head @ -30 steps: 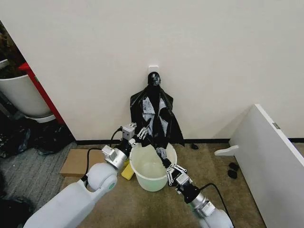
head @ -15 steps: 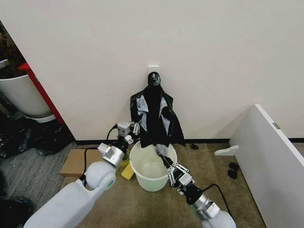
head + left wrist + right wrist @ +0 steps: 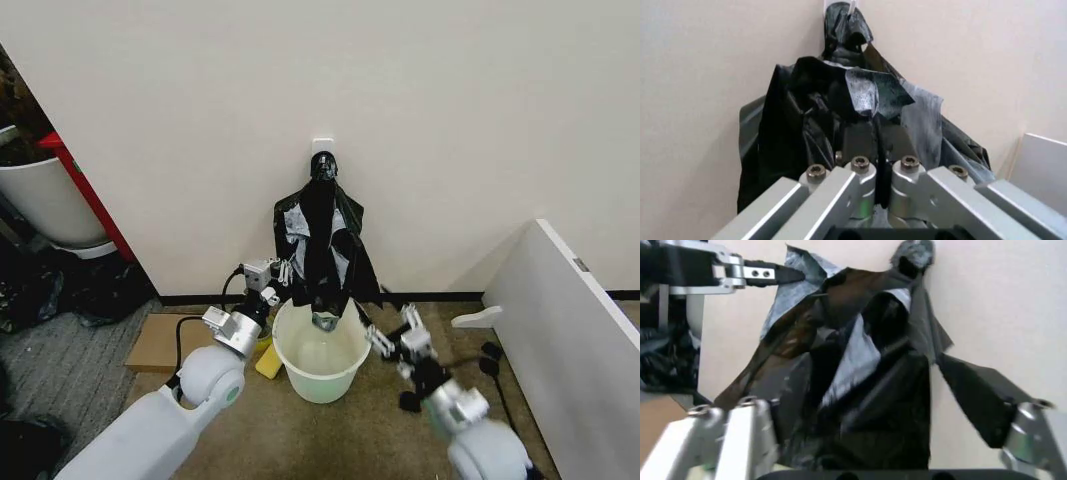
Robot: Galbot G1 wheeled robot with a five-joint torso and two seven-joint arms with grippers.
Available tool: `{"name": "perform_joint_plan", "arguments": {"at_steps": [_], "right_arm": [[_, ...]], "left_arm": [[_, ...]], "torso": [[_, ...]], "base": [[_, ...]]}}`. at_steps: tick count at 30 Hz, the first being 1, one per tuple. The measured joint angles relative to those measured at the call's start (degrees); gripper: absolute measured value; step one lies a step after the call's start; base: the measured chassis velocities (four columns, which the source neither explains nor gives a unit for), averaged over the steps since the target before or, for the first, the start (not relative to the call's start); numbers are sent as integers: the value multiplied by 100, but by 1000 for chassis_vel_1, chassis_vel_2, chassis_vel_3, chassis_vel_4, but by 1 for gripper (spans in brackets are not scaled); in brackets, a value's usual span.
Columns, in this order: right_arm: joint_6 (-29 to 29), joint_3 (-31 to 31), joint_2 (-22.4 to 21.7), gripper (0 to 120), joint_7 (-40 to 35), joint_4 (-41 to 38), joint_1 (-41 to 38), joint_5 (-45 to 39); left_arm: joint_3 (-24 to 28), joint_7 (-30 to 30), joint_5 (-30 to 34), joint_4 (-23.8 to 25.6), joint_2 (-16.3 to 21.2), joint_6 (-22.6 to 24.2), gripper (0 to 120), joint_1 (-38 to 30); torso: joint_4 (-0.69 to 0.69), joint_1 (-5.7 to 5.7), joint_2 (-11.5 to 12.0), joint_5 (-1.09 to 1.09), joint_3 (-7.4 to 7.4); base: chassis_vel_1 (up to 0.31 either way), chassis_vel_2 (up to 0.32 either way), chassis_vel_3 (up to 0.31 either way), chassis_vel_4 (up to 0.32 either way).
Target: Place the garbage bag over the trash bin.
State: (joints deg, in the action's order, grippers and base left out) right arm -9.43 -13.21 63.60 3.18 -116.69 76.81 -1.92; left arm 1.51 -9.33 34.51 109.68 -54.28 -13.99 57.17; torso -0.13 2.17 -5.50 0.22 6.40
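A bunch of black bags (image 3: pixel 323 230) hangs from a wall hook, its lower tip over the trash bin (image 3: pixel 322 388), a cream-white bucket on the floor. My left gripper (image 3: pixel 281 272) is at the bunch's left edge, above the bin's rim. It is shut on a thin flap of the garbage bag (image 3: pixel 873 90), which is drawn out from the bunch. In the left wrist view the left gripper (image 3: pixel 878 135) has the film pinched in its jaws. My right gripper (image 3: pixel 395 332) hovers open just right of the bin. Its fingers (image 3: pixel 727 440) are spread wide in front of the hanging plastic, holding nothing.
A flat cardboard piece (image 3: pixel 165 340) and a yellow object (image 3: pixel 268 362) lie left of the bin. A bigger white tub (image 3: pixel 45 200) and a red post (image 3: pixel 85 190) stand at far left. A white board (image 3: pixel 570 310) leans at right, with small black scraps (image 3: pixel 490 358) beside it.
My right gripper has swung from the bin's front rim up and to the right and now stands open. The bag's lower end hangs back over the bin. The left gripper shifted slightly left.
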Motion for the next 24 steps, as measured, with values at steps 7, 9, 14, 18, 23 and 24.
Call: {"name": "perform_joint_plan", "arguments": {"at_steps": [7, 9, 14, 18, 23, 24], "right_arm": [[573, 750, -398, 98, -275, 258, -1175, -6], [683, 930, -402, 100, -366, 356, -1425, -10], [842, 1233, -215, 96, -462, 697, -1786, 86], [924, 1499, -77, 84, -480, 978, -1972, 61], [1017, 1726, 129, 68, -615, 1326, -2179, -61], [1036, 1778, 230, 61, -740, 1503, -2263, -64]], "left_arm": [[-87, -7, -19, 110, 43, 12, 0, 125], [-112, -6, -22, 134, 71, 11, 0, 161], [-129, -3, -24, 165, 95, 7, 0, 197], [-126, 0, -24, 178, 97, 7, 0, 195], [-123, 6, -23, 188, 94, 7, 0, 190], [-124, 8, -22, 204, 95, 7, 0, 199]], "torso": [[1, 1, 0, -1, 0], [1, 1, 0, -1, 0], [0, 1, 0, -1, 0], [-1, 1, 0, -1, 0], [0, 1, 0, -1, 0], [0, 1, 0, -2, 0]], "base": [[0, 0, 0, 0], [0, 0, 0, 0], [0, 0, 0, 0], [0, 0, 0, 0], [0, 0, 0, 0], [0, 0, 0, 0]]}}
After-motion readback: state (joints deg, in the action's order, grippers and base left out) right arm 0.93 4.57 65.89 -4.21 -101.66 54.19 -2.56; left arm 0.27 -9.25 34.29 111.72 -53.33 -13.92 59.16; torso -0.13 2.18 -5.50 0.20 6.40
